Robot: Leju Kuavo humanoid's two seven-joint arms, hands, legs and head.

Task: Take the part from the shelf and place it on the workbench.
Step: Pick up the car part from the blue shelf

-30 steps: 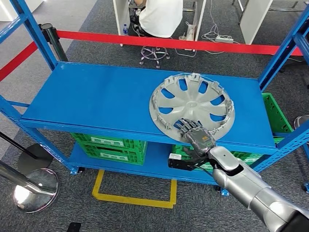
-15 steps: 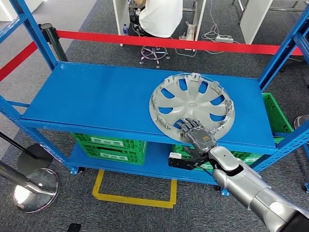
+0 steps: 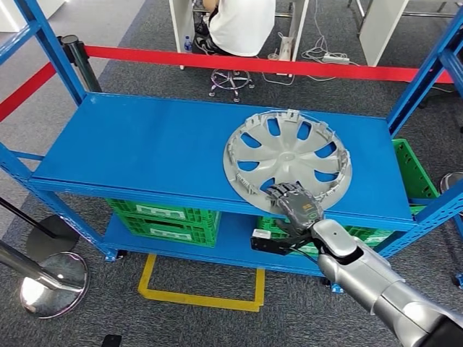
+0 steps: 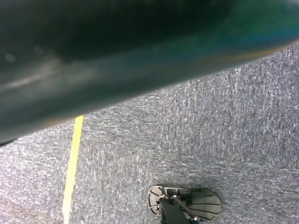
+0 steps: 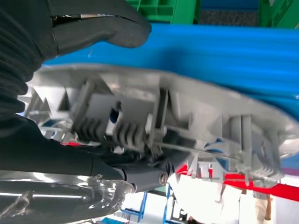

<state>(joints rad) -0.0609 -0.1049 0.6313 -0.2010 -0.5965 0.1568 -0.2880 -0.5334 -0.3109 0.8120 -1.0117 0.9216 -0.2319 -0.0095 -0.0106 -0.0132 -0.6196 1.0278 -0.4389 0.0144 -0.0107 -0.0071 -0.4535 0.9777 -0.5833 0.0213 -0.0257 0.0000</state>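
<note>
The part is a grey hubcap lying inner side up on the right half of the blue shelf top, its near rim just over the front edge. My right hand reaches in from the lower right and grips that near rim, fingers curled over it. In the right wrist view the ribbed rim of the hubcap runs between the grey thumb on the shelf side and the dark fingers on the inner side.
Green crates sit on the lower shelf and another green crate stands at the right end. Blue uprights frame the shelf. Behind it runs red barrier tape, where a person sits. A stanchion base stands at the lower left.
The right hand's fingers, stretched flat over the hubcap's rim before, have curled down onto it. The hubcap and the arm have stayed in place.
</note>
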